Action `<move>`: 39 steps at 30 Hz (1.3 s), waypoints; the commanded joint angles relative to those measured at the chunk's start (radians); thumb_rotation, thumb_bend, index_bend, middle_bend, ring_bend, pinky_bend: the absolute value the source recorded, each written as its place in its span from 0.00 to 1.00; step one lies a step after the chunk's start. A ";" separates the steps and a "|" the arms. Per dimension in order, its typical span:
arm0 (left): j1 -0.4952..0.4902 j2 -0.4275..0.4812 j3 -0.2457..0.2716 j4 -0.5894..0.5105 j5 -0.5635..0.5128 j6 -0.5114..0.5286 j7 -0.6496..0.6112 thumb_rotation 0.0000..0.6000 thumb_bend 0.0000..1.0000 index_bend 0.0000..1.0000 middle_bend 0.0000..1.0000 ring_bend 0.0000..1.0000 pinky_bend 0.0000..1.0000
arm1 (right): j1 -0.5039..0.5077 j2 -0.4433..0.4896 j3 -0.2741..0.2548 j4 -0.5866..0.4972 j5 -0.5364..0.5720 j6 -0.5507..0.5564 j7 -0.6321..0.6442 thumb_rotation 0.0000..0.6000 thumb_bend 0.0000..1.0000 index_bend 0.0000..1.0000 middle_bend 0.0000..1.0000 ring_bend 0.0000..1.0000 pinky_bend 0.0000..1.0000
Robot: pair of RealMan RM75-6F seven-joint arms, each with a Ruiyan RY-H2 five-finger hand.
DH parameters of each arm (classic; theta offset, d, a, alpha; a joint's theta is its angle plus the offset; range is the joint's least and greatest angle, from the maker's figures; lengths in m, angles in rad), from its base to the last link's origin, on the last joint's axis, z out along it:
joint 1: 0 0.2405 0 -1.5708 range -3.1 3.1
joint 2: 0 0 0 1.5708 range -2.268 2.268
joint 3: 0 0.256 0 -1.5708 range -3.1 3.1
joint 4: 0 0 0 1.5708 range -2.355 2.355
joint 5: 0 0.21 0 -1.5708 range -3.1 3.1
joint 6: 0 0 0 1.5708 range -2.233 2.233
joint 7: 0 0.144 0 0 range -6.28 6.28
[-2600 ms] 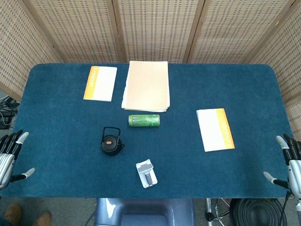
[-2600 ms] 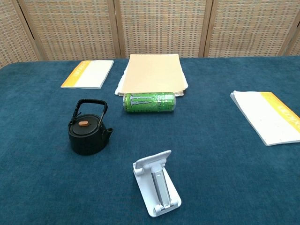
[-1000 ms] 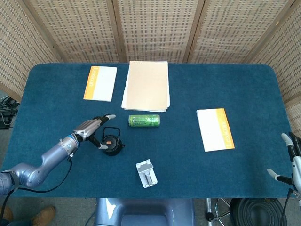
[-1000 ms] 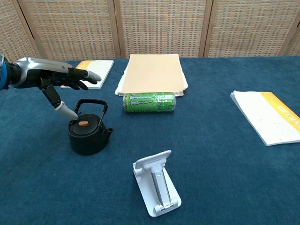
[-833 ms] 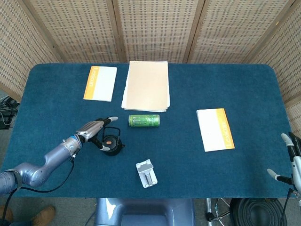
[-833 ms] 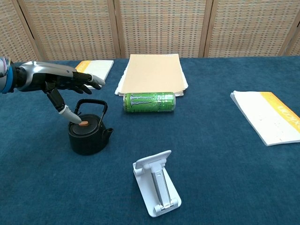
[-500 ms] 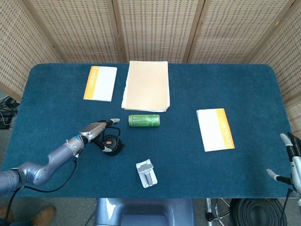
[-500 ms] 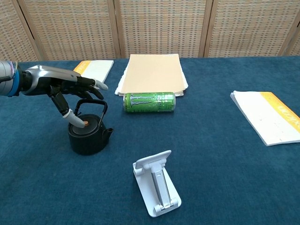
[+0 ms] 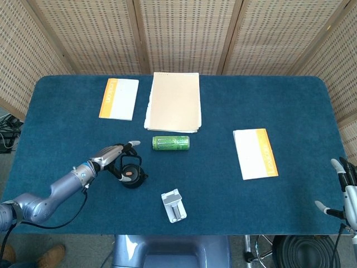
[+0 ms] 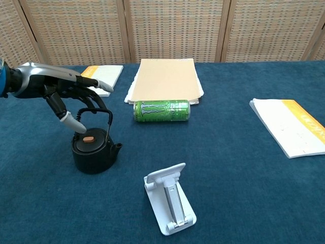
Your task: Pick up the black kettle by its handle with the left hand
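The black kettle stands upright on the blue table, its hoop handle raised and an orange knob on its lid. My left hand reaches over it from the left. The hand's dark fingers curl over the top of the handle and touch it. Its thumb hangs apart just above the lid's left side, so the grip is not closed. My right hand stays at the table's front right corner with fingers spread and nothing in it.
A green can lies on its side behind and to the right of the kettle. A white phone stand sits in front to the right. Tan folders and an orange-edged booklet lie at the back, with another booklet to the right.
My left hand came in from the table's left edge and its fingers bent down onto the handle. The kettle has slid slightly toward me in the last half second.
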 commanded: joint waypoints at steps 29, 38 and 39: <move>0.107 0.192 0.154 -0.229 0.390 0.083 0.035 1.00 0.00 0.20 0.24 0.23 0.00 | -0.002 -0.004 -0.009 -0.011 -0.019 0.009 -0.019 1.00 0.00 0.00 0.00 0.00 0.00; 0.076 0.160 0.157 -0.230 0.307 0.070 0.092 1.00 0.00 0.24 0.25 0.23 0.00 | -0.003 -0.002 -0.008 -0.009 -0.018 0.009 -0.012 1.00 0.00 0.00 0.00 0.00 0.00; 0.073 0.158 0.157 -0.231 0.298 0.069 0.097 1.00 0.00 0.24 0.25 0.23 0.00 | -0.003 -0.002 -0.008 -0.009 -0.018 0.009 -0.011 1.00 0.00 0.00 0.00 0.00 0.00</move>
